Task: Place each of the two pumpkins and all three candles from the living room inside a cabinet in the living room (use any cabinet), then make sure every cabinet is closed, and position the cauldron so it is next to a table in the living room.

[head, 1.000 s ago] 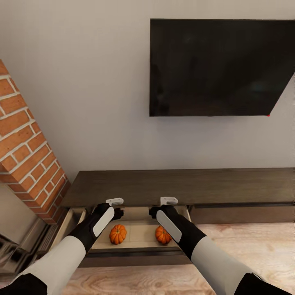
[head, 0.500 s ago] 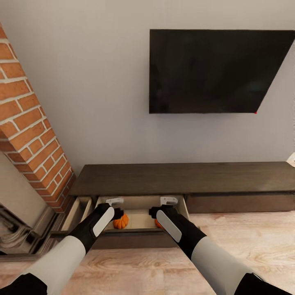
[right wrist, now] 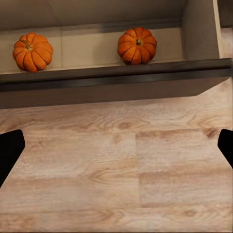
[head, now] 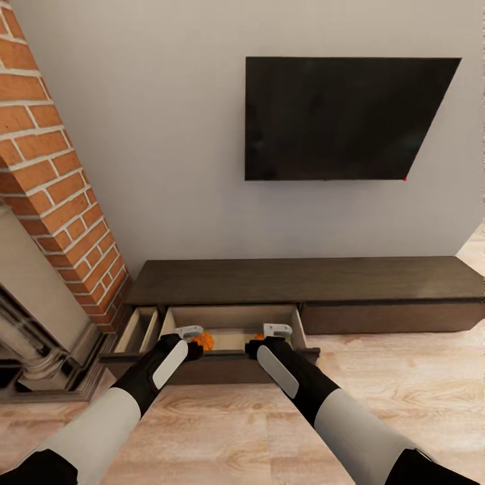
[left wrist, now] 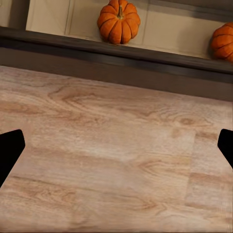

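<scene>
A: Where are the pumpkins?

B: Both pumpkins [right wrist: 32, 51] [right wrist: 137, 45] sit side by side, apart, in an open drawer [head: 229, 329] of the long dark cabinet [head: 303, 279], under a wall-mounted screen [head: 340, 118]. A brick chimney [head: 54, 182] stands beside the cabinet.

A: And the robot's tools?

B: The left tool [head: 189, 331] and right tool [head: 277, 329] hover above the plank floor [left wrist: 116, 160] in front of the drawer. Each is spread wide, released, grasping nothing.
</scene>
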{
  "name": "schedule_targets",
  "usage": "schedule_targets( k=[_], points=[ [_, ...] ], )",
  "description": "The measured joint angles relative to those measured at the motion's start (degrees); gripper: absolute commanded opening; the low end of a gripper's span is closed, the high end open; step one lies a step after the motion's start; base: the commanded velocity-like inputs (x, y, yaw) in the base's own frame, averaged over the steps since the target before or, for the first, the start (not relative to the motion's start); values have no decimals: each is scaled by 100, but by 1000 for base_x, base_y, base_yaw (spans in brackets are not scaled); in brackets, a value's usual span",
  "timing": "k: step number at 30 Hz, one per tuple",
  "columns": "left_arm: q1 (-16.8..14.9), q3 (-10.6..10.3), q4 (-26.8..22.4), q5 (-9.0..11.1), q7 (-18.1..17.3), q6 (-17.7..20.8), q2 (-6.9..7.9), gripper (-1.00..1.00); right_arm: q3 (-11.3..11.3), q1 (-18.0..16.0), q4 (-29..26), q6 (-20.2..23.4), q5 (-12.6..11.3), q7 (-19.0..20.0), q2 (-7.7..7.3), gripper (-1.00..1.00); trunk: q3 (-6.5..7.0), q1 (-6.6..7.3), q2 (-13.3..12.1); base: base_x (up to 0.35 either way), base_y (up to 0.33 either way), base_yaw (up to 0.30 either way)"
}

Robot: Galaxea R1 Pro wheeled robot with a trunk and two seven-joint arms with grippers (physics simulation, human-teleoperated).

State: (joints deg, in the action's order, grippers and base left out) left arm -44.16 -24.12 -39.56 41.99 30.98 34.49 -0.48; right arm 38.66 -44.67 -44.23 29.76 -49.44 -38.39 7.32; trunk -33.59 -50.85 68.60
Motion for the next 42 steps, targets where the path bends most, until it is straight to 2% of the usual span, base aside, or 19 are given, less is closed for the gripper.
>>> schedule_targets(
  k=[10,18,42],
  points=[
    [0,1,-8,-5,1,0,0,100,0,0,-1,1,-1,1,-4,100,0,0,0,-327,0,0],
    [0,0,-25,-5,0,0,2,100,0,0,0,0,0,7,0,100,-143,-173,320,-253,0,0],
    [3,-3,-24,-7,-49,-57,56,100,26,0,9,-35,21,29,-3,100,-574,-699,1283,-7,0,0]
  ],
)
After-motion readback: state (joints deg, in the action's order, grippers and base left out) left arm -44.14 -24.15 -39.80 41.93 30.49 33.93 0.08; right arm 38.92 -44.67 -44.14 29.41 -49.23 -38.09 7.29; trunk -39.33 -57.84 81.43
